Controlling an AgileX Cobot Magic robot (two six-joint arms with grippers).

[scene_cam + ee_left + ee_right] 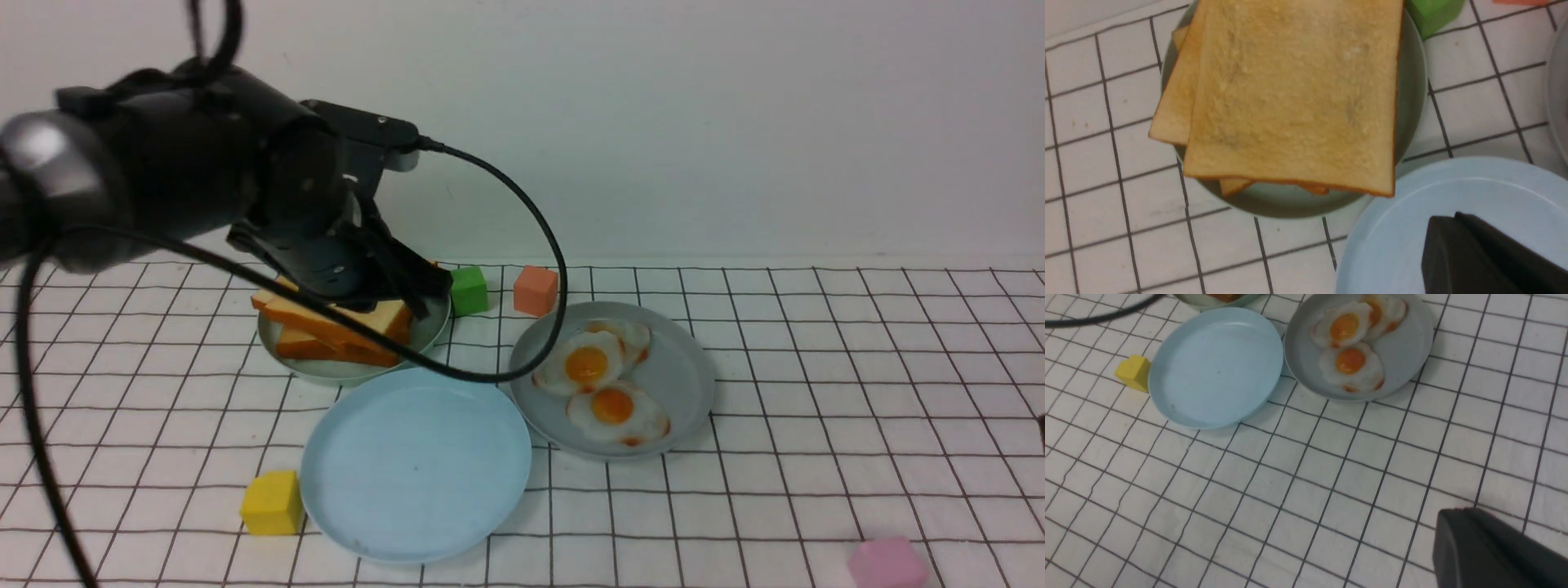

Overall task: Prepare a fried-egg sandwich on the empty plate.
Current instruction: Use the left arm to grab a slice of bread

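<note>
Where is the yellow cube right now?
In the front view, the yellow cube sits front-left, right beside the blue plate's left rim.

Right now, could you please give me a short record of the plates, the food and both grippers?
plate: pale blue, empty, front centre
toast slices: stacked on the grey-green plate, back left
fried eggs: overlapping on the grey plate, right
left gripper: shut, holding nothing, near the toast
right gripper: shut, holding nothing, over the gridded cloth
progress: nothing on the plate yet
</note>
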